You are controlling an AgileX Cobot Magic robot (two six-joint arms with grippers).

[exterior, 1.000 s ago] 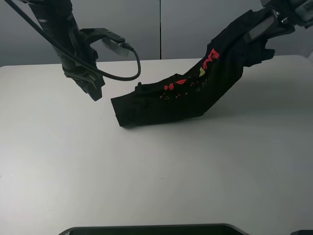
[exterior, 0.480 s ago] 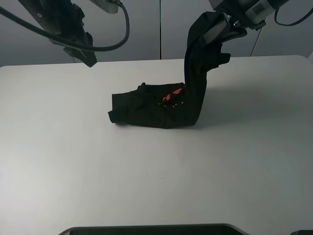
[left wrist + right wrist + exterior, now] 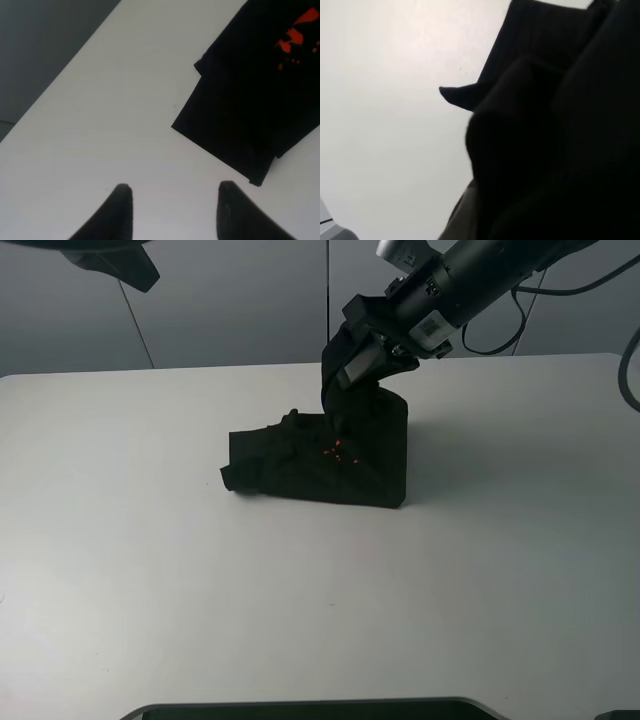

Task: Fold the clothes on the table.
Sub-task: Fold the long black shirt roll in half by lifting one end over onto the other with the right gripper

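1. Black shirt (image 3: 300, 465) lies bunched on white tabletop (image 3: 150, 570).
2. R claw (image 3: 348, 368) is just over shirt, pinching its lifted edge.
3. L claw (image 3: 172, 192) is open, holds nothing, up high, away from shirt.

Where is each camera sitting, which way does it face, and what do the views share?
Exterior high: mounted high, facing down across the table; shows the T-shirt, the right gripper holding its raised fold, the left arm at one corner.
Left wrist: on the left arm, looking down past the open left gripper at table and T-shirt.
Right wrist: on the right arm, pressed close to black cloth; its gripper is not discernible.
Shared: all see T-shirt and table.
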